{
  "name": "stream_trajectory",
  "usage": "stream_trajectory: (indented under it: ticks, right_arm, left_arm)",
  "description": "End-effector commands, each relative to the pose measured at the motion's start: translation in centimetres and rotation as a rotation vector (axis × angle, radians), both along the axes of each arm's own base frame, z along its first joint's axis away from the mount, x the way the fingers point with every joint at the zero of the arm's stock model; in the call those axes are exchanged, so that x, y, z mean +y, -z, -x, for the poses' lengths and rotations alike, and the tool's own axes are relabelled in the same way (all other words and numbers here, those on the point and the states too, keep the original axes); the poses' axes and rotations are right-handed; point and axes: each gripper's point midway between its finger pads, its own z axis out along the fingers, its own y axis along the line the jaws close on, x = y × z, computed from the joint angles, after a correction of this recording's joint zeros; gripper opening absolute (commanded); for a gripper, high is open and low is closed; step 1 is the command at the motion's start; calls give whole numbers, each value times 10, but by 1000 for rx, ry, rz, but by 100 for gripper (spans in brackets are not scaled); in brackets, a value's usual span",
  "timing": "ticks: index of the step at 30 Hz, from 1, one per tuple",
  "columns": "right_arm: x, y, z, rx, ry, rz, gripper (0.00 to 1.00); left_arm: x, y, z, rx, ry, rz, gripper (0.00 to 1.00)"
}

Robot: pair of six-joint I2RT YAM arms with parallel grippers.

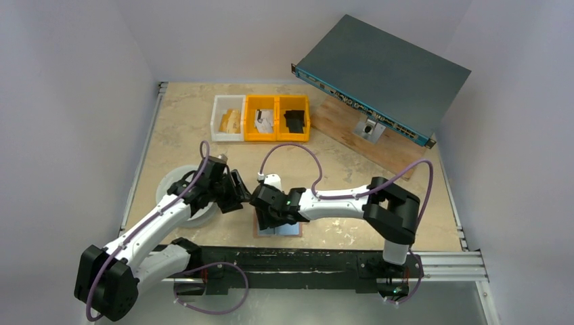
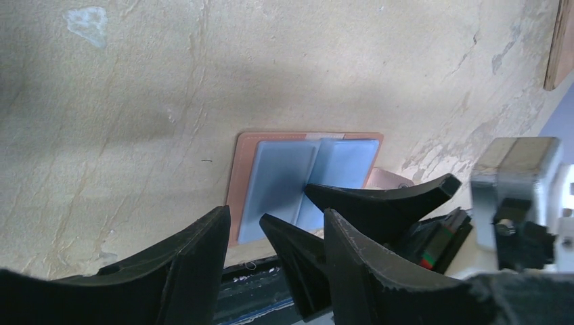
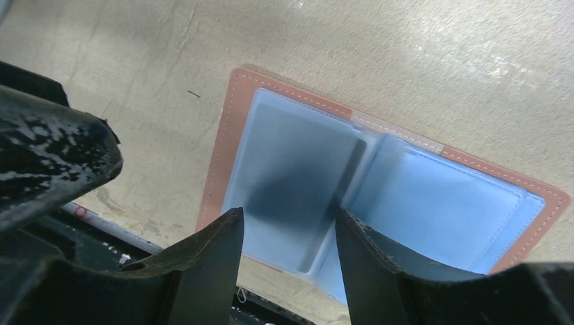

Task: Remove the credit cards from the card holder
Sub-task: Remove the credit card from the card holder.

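Open and flat at the middle of the table's near edge: card holder, pale blue inner faces up. Poised over its left half: right gripper, jaws spread, pinching nothing. Just beside: left gripper, likewise spread and empty. No credit cards loose anywhere; cannot tell them apart from the blue pockets. Judged: holder opened, 0 cards out, all the pulling left.

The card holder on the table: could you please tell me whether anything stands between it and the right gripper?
Nothing visible does: the right gripper, jaws open, hangs directly over the open card holder.
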Motion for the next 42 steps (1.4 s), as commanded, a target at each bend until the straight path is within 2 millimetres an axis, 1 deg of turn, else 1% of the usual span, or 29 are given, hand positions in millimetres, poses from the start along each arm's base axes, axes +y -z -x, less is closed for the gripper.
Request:
stream_trajectory:
  ticks: [1,4,7,10,14,17,19,20,23,25,29,32,33,35,38,42]
  right_arm:
    - [1,0,-7,-52,24,69,52]
    - [-5,13,-6,-59,28,154,52]
    - [-16,30,-4,-49,27,240,52]
    - [-23,47,4,-7,14,273,47]
    - [-27,56,10,28,9,234,37]
    - [-23,56,11,41,4,178,25]
    - [-21,55,14,64,-8,138,21]
    - [-16,54,13,70,-15,95,20]
    - [-11,51,15,100,-38,8,18]
    - [-9,49,14,116,-47,-44,17]
    - [-9,44,11,147,-63,-162,16]
    - [-10,41,11,163,-81,-253,16]
    - [-14,43,10,173,-79,-270,16]
    - [-17,43,9,191,-80,-308,16]
    - [-21,46,10,210,-78,-333,16]
    - [-23,51,12,227,-88,-346,16]
  left_arm:
    - [4,-3,-4,-13,-31,2,52]
    - [3,-1,-4,-8,-30,3,52]
    - [2,0,-4,-6,-28,9,52]
    - [1,3,-2,3,-24,18,52]
    - [-4,8,1,20,-3,39,52]
    - [-9,13,4,38,20,59,51]
    - [-13,14,6,42,43,74,50]
    - [-16,15,7,44,58,82,50]
    - [-30,15,10,45,125,104,50]
    - [-38,18,15,56,162,101,50]
    - [-52,23,17,57,210,120,50]
    - [-57,26,12,36,232,118,50]
    - [-58,28,9,26,239,114,50]
    - [-57,31,6,16,252,89,50]
    - [-52,37,3,6,259,44,51]
    - [-57,34,-6,-55,283,57,53]
